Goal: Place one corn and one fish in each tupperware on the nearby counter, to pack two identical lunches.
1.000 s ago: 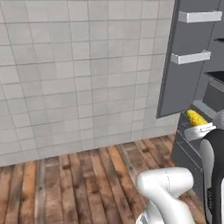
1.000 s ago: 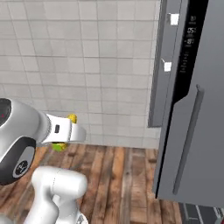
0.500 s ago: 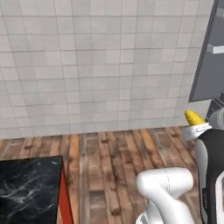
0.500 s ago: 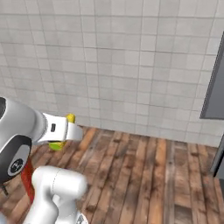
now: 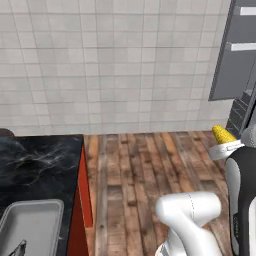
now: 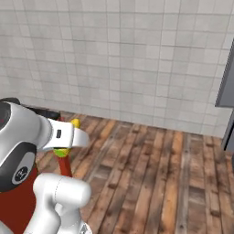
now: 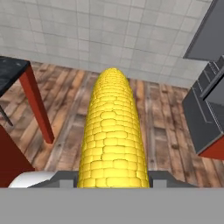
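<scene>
A white robot arm stands over a wooden plank floor point(image 5: 145, 170), facing a wall of pale grey tiles point(image 5: 115, 65).

The gripper point(image 7: 113, 177) is closed partway around a yellow corn cob point(image 7: 111, 135). In the hand view the cob runs lengthwise away from the camera, with a dark finger tip point(image 7: 65, 179) pressed against each side of its near end. In the left base view the cob's yellow tip pokes out just above the white hand at the right edge. In the right base view a small yellow end shows just past the hand, with a greenish patch under it that is too small to identify with confidence.

The black marble-look counter point(image 5: 40, 160), with a red cabinet side point(image 5: 84, 190) below it, lies to the left of the arm and well apart from the held cob. A light-grey tupperware tray point(image 5: 30, 220) sits on the counter near its right edge, close to the lower left corner of the left base view. A small dark, slim object lies inside the tray at its near end; it is cut off by the frame.

A dark grey tall cabinet point(image 5: 240, 55) stands on the far side of the arm from the counter.
</scene>
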